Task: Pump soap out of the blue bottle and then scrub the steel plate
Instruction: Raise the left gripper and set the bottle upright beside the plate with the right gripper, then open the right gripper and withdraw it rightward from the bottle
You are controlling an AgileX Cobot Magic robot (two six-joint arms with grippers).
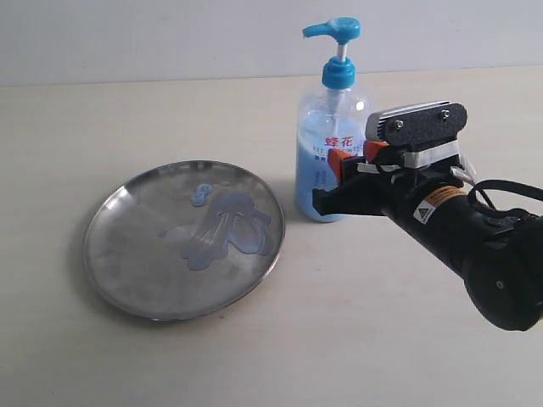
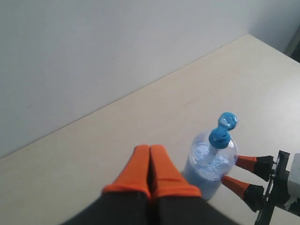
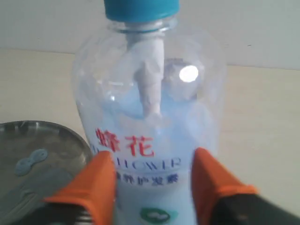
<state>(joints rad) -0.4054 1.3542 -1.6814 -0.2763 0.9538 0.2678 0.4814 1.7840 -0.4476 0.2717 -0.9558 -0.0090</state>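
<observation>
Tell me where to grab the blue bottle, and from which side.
Take the blue bottle round its lower body, at label height, coming in level from the side away from the steel plate, where the open right claw faces it. It stands upright, and the pump head on top must stay free.

Left gripper [image 2: 150, 149] held high and angled downward, orange fingers [image 2: 136, 173] pressed together, right arm [image 1: 458, 229] reaching in low from the right side, right gripper [image 1: 353, 161] level, its fingers spread apart

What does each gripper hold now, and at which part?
Nothing is held. The left gripper is shut and empty. The right gripper is open, jaws apart at the lower body of the blue bottle, not clamped on it.
</observation>
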